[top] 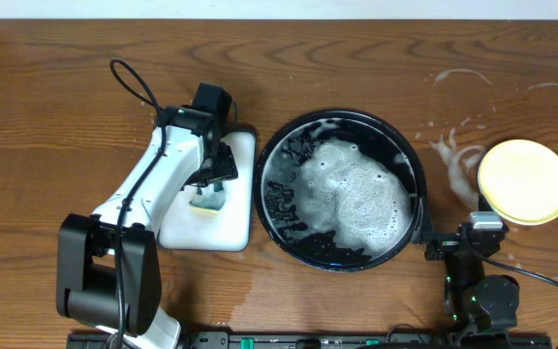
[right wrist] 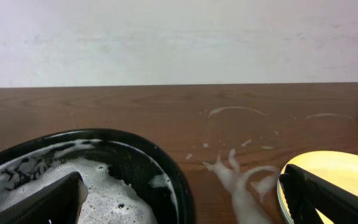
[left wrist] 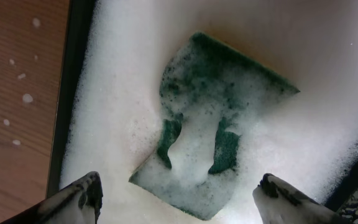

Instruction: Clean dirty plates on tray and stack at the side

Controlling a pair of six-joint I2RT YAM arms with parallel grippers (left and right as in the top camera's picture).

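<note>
The black tray [top: 410, 160] sits mid-table, full of white foam; its rim shows in the right wrist view [right wrist: 173, 171]. A pale yellow plate [top: 524, 181] lies on the table at the right, also seen in the right wrist view [right wrist: 334, 174]. No mint-green plate shows. My left gripper [top: 211, 189] is open over the white dish, its fingers [left wrist: 179, 199] either side of a foamy green sponge [left wrist: 219, 106], not touching it. My right gripper [top: 453, 242] is open and empty between the tray and the yellow plate [right wrist: 182, 199].
The white rectangular dish [top: 231, 228] lies left of the tray, covered in suds [left wrist: 117, 93]. Foam smears [top: 453, 150] streak the wood between the tray and the yellow plate. A wet patch [top: 235, 291] lies near the front edge.
</note>
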